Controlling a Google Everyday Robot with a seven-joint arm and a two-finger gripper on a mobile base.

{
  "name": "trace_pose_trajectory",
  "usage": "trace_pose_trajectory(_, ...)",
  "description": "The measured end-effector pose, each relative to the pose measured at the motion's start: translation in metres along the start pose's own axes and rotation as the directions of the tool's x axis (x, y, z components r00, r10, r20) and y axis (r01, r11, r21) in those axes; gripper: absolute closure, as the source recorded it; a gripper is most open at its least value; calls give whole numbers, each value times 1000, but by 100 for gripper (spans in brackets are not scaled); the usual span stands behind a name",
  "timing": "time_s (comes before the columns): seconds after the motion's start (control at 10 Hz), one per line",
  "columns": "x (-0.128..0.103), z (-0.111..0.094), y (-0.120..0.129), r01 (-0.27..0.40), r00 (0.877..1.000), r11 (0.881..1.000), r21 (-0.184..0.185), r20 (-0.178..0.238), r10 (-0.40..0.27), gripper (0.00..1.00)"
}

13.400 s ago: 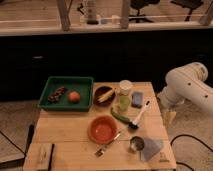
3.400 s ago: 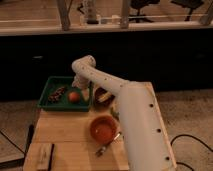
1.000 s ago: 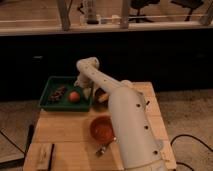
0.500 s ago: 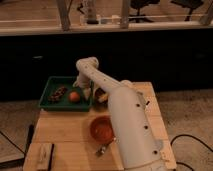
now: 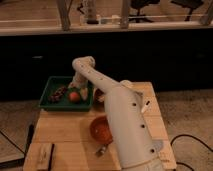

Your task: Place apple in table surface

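Camera view. The gripper hung at the end of the white arm, lowered into the dark green tray at the table's far-left corner. It sat just beside, and slightly above, the apple. It was wide open, not closed on the fruit; whether it touched the fruit at all could not be told.

The apple lay inside the tray, right of a dark brown lumpy cluster, and appeared to rest on the tray floor rather than be lifted. The table surface lay in front of the tray, and an orange bowl stood on it near the arm.

Judged from this arrangement, the task was at an early stage. The reach to the apple was still under way, and a secure grasp was yet to come. Lifting the fruit over the tray rim, carrying it to bare wood and releasing it all remained.
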Motion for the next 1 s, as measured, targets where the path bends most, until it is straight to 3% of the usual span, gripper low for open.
trace_pose_trajectory(0.4,-18,2,2,61,998,997,-48,33,-60,22)
trace_pose_trajectory(0.8,-24,1,10,88,995,994,-67,41,-85,55)
trace_pose_trajectory(1.0,-24,-1,13,96,995,993,-66,42,-93,78)
